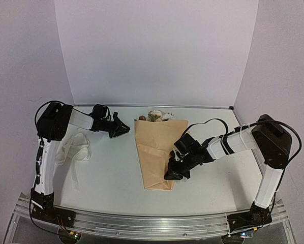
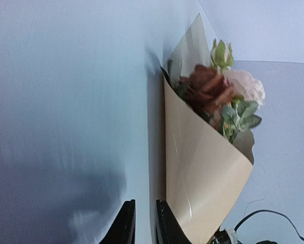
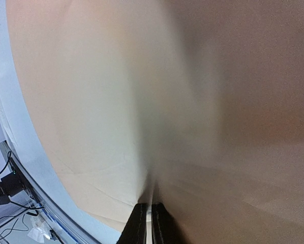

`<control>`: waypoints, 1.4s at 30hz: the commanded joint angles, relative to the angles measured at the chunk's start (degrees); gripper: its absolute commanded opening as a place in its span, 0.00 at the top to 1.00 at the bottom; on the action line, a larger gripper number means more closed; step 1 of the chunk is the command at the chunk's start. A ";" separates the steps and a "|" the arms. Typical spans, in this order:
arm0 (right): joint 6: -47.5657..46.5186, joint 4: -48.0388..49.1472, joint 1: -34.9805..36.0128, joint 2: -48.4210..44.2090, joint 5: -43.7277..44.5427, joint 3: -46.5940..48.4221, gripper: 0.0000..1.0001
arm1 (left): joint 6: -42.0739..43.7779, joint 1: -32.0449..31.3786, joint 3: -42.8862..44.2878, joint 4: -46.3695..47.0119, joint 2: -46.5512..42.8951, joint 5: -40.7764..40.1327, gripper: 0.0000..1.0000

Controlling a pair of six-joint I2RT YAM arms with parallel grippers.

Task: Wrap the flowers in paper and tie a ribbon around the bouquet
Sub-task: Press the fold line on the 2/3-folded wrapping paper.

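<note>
The bouquet lies mid-table, a tan paper (image 1: pixel 154 152) cone with the flowers (image 1: pixel 157 116) showing at its far, wide end. My right gripper (image 1: pixel 173 173) sits on the cone's near right side. In the right wrist view it (image 3: pixel 151 223) is shut on a pinched fold of the paper (image 3: pixel 116 101). My left gripper (image 1: pixel 122 130) hovers just left of the cone's upper edge. Its jaws (image 2: pixel 144 223) stand a narrow gap apart with nothing between them, beside the paper (image 2: pixel 203 168) and the roses (image 2: pixel 213 89). The white ribbon (image 1: pixel 76 150) lies bunched by the left arm.
White walls close the table's back and sides. A metal rail (image 1: pixel 142 223) runs along the near edge. The right arm's black cable (image 1: pixel 208 122) loops above the table to the right of the cone.
</note>
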 commanded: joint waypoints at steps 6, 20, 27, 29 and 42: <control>-0.27 -3.54 -0.38 2.31 1.49 0.00 0.92 | 2.60 -9.47 -17.65 5.97 -18.63 1.05 0.84; -0.27 -3.99 -0.39 2.41 2.10 -1.09 0.92 | -7.55 -15.05 -22.25 13.83 -13.16 -1.06 0.84; -1.34 -4.44 -0.41 2.72 1.40 -1.26 0.93 | -7.33 -13.51 -17.39 10.63 -8.54 0.22 0.84; -1.76 -4.89 -0.37 2.83 1.23 -0.94 0.93 | -6.59 -13.15 -15.11 9.16 -6.84 0.62 0.84; -2.03 -5.99 -0.41 3.20 0.64 -0.25 0.93 | -5.62 -6.08 -1.13 2.49 2.84 -0.51 0.83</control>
